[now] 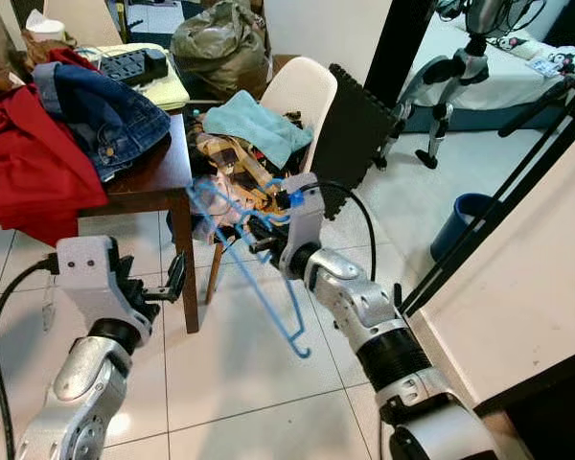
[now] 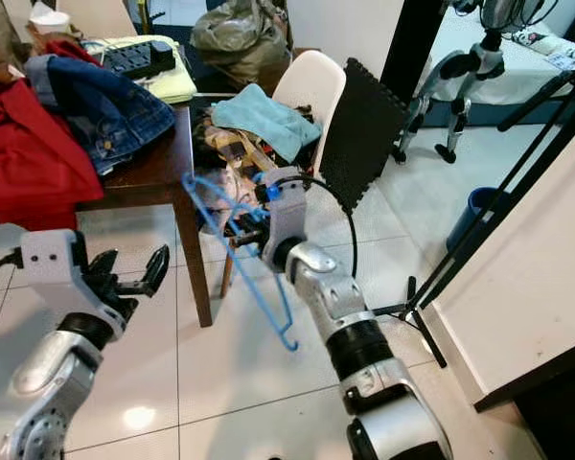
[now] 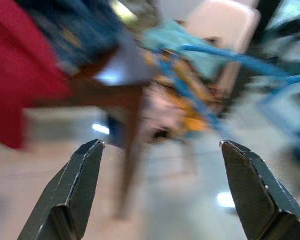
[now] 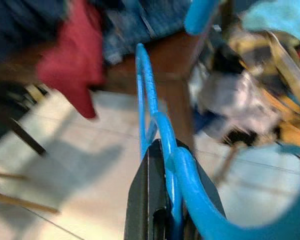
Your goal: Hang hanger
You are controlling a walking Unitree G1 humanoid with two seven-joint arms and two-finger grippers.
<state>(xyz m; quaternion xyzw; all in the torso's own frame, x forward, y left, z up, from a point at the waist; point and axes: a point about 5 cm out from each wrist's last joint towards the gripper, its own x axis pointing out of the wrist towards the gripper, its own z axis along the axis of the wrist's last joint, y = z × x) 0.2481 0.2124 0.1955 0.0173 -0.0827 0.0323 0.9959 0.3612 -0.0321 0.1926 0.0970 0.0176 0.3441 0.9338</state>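
Both eye views are bright and evenly lit, with soft daylight on the pale floor (image 1: pixel 259 383) tiles. A small glare spot sits on the floor by the left arm, and the tiles at the upper right wash out almost to white. Shadows are faint and soft under the tabletop (image 1: pixel 139 182). The blue hanger (image 1: pixel 259 278) is smeared with motion blur there. Both wrist views are heavily blurred: background clothes and chair are streaks of colour, while the left claw (image 3: pixel 160 190) fingers stay fairly sharp. Straight lines bow slightly toward the edges.
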